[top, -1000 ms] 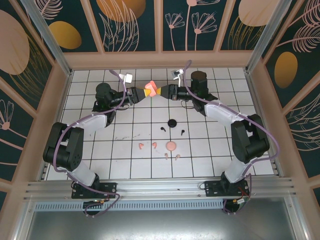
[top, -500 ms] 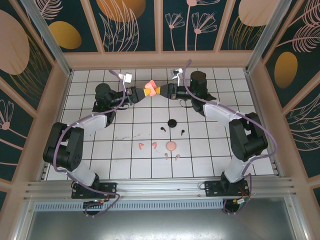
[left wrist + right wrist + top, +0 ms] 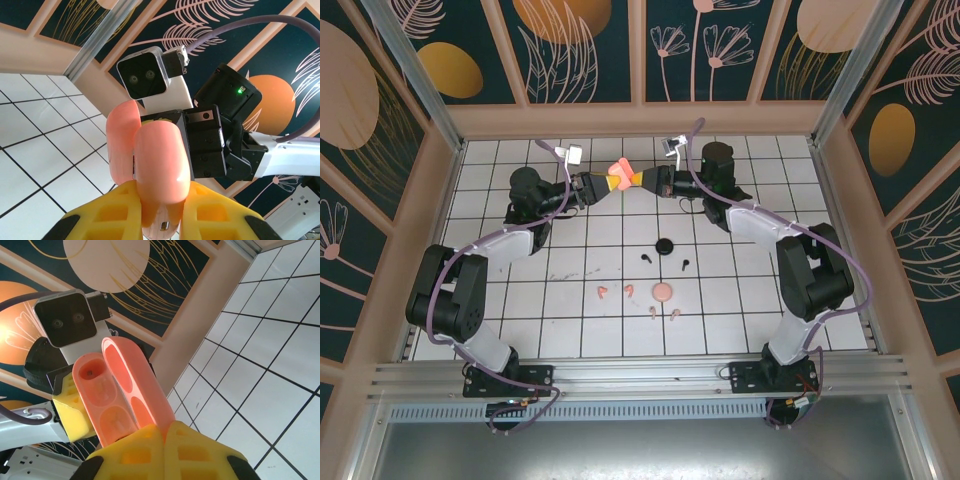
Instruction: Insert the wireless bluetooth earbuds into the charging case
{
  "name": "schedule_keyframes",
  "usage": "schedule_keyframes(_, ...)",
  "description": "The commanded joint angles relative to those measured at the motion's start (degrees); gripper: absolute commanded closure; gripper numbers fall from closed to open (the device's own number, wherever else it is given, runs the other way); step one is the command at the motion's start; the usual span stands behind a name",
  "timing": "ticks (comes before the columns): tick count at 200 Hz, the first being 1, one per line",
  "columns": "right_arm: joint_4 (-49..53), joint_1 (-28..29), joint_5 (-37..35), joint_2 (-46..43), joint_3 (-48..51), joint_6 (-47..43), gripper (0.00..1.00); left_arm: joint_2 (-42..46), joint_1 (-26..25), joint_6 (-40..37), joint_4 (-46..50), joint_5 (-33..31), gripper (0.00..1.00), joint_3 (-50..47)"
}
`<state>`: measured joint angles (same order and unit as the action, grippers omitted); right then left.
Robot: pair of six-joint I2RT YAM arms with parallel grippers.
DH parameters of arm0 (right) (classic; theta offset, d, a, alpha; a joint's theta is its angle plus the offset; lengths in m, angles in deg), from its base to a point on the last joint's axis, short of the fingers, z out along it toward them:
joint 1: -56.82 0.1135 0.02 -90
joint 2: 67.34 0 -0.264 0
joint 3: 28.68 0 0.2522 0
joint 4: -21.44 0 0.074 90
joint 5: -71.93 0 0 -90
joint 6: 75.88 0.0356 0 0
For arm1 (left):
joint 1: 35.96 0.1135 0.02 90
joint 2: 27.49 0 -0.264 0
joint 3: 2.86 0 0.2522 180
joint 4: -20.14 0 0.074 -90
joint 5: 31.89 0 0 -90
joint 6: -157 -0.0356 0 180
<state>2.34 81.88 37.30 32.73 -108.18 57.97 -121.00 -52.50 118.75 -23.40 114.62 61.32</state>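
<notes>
A pale pink charging case [image 3: 617,170] hangs in the air over the far middle of the table, held between both grippers. My left gripper [image 3: 609,183] is shut on its body [image 3: 161,160], gripping near the bottom end. My right gripper [image 3: 633,180] is shut on the edge of the opened lid [image 3: 136,377]. Beside the lid, the case's two wells [image 3: 102,400] look empty. Pink earbuds [image 3: 603,292] [image 3: 630,291] [image 3: 674,314] and black earbuds [image 3: 647,257] [image 3: 684,264] lie loose on the white tiles nearer the arm bases.
A round pink case [image 3: 662,292] sits among the pink earbuds, and a round black case [image 3: 665,246] lies near the black ones. The tiled table [image 3: 520,300] is boxed in by wooden walls. Free tiles lie left and right of the scattered pieces.
My right gripper has closed onto the case's lid. The case and both grippers have barely moved. The things on the table have not moved.
</notes>
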Motion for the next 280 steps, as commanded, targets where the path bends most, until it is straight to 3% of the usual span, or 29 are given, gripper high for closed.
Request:
schedule_keyframes(1,-1.2,1.0,1.4,-0.1,-2.4,-1.1,1.00,0.5,-1.6,-0.9,0.3,-0.4,1.00,-0.2)
schedule_keyframes(5,-0.5,1.0,1.2,-0.2,-2.6,-1.3,1.00,0.6,-1.6,-1.3,1.0,-0.7,1.00,-0.2)
schedule_keyframes(25,4.2,0.7,-0.1,-0.2,-4.0,-3.5,1.00,1.0,-1.7,-3.8,5.0,-3.2,0.77,0.2)
schedule_keyframes(39,8.2,0.2,-1.2,0.0,-5.1,-5.3,1.00,1.7,-1.6,-5.7,8.1,-5.8,0.55,0.5)
schedule_keyframes(63,13.9,-1.6,-2.7,0.3,-6.4,-7.6,1.00,2.6,-1.6,-9.0,13.3,-9.9,0.39,1.5)
schedule_keyframes(89,19.5,-3.7,-3.5,0.4,-7.4,-10.4,1.00,4.0,-1.6,-12.9,18.5,-12.4,0.30,3.0)
schedule_keyframes(120,29.1,-5.6,-4.2,1.1,-10.4,-17.6,1.00,4.7,-1.6,-21.3,29.6,-12.4,0.25,8.0)
schedule_keyframes(152,43.7,-6.7,-6.4,3.1,-16.3,-29.7,1.00,1.8,-1.6,-35.2,49.8,-9.5,0.19,18.8)
schedule_keyframes(209,64.0,-7.9,-8.9,8.6,-26.1,-47.7,1.00,-7.4,-1.5,-55.1,80.0,-5.7,0.24,37.8)
schedule_keyframes(240,69.2,-8.1,-8.0,10.9,-29.4,-52.1,1.00,-12.1,-1.5,-61.3,90.5,-4.3,0.29,44.1)
schedule_keyframes(280,71.9,-7.9,-4.9,12.1,-31.1,-53.8,1.00,-15.0,-1.6,-65.7,96.3,-2.3,0.32,46.0)
